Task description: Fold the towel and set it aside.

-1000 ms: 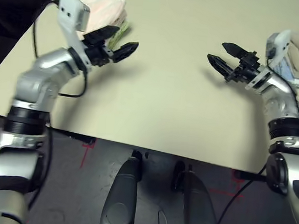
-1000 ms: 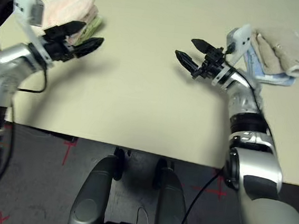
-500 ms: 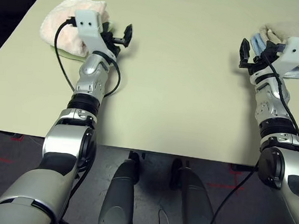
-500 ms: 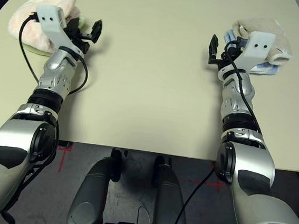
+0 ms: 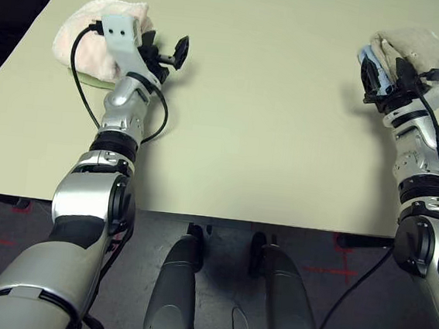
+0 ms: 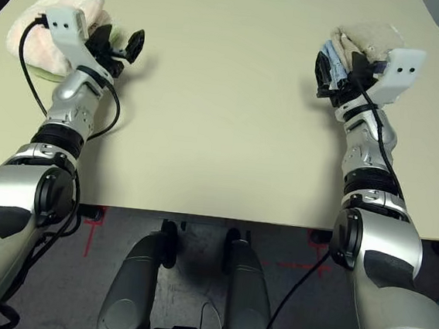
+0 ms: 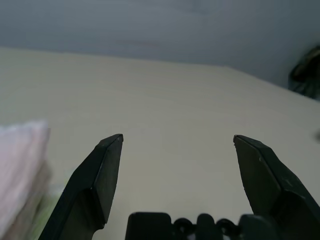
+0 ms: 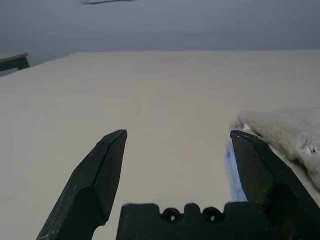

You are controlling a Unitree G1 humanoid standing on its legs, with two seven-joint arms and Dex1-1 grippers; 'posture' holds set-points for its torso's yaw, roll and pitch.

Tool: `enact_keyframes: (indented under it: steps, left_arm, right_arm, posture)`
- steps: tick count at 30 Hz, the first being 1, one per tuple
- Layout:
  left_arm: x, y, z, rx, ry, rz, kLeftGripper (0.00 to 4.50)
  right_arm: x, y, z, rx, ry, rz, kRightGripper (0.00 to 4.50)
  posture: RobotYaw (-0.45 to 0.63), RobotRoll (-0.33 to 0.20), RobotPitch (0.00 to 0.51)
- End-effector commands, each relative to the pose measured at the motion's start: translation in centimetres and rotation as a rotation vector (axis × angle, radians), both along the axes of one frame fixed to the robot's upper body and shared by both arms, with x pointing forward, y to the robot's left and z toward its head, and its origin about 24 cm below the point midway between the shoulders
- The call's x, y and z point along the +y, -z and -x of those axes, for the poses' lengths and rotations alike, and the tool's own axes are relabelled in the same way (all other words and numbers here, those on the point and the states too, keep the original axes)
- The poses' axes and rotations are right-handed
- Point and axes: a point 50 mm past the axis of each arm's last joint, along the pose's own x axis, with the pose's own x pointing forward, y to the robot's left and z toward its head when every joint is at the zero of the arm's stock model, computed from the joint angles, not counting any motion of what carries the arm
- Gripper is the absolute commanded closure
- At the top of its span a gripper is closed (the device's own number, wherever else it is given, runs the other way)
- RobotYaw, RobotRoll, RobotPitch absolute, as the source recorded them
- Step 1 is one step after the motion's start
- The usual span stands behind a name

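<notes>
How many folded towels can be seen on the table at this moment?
4, perhaps more hidden. Far left: the pink towel lying on a light green towel. Far right: a beige towel on a blue towel, behind the right gripper.

We see towel (image 5: pixel 92 32) pale pink | folded towel beneath (image 5: pixel 95 81) light green | counter (image 5: pixel 262 130) beige | hands (image 5: pixel 164 49) (image 5: pixel 381 80) black

The left gripper (image 7: pixel 177 142) spreads its two black fingers (image 7: pixel 102 175) wide above the bare beige table (image 7: pixel 170 100), holding nothing. At the frame's lower left edge lies the folded pink towel (image 7: pixel 20 165), with a pale green towel (image 7: pixel 52 210) beneath it.
</notes>
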Motion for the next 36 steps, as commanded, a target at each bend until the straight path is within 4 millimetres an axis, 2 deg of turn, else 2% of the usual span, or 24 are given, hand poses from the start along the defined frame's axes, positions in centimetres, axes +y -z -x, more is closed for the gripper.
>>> enact_keyframes:
  steps: [1,3,6,8,10,13,16,18,24,36]
  left_arm:
    - [0.5,-2.3,1.2,-0.013,0.141,0.005,0.03]
    - [1.6,-3.3,1.8,-0.024,0.114,-0.005,0.03]
    - [5.2,-3.1,2.1,0.000,-0.083,-0.017,0.03]
    - [7.9,-2.1,2.3,0.027,-0.242,-0.029,0.03]
    - [9.6,-1.0,2.4,0.058,-0.358,-0.020,0.03]
    - [10.9,1.3,2.6,0.096,-0.471,-0.048,0.03]
    - [11.6,3.5,2.7,0.145,-0.529,-0.055,0.03]
    - [11.5,4.1,2.7,0.157,-0.525,-0.064,0.03]
    - [11.4,4.3,2.7,0.133,-0.519,-0.032,0.03]
    - [11.2,4.7,2.5,0.146,-0.496,-0.034,0.03]
  right_arm:
    - [-2.4,-1.0,1.0,-0.020,0.001,-0.015,0.00]
    - [-3.3,-1.3,1.5,-0.024,0.003,-0.015,0.00]
    - [-5.1,-1.6,2.2,-0.030,0.066,-0.029,0.00]
    - [-6.4,-1.5,2.7,-0.017,0.123,-0.056,0.00]
    - [-7.2,-1.0,2.9,0.009,0.157,-0.064,0.00]
    - [-7.5,0.1,3.1,0.052,0.162,-0.040,0.00]
    - [-7.3,0.8,3.1,0.056,0.162,-0.028,0.00]
    - [-7.6,0.7,3.1,0.043,0.208,-0.045,0.00]
    - [-8.9,1.2,3.5,0.050,0.347,-0.092,0.00]
    - [-8.8,2.9,3.4,0.158,0.306,-0.063,0.00]
  posture:
    - [-0.01,0.000,0.267]
    - [-0.01,0.000,0.270]
    - [-0.01,0.000,0.274]
    - [-0.02,0.000,0.271]
    - [-0.02,0.000,0.274]
    - [-0.03,0.000,0.276]
    - [-0.03,0.000,0.279]
    - [-0.03,0.000,0.281]
    - [-0.03,0.000,0.282]
    - [-0.03,0.000,0.284]
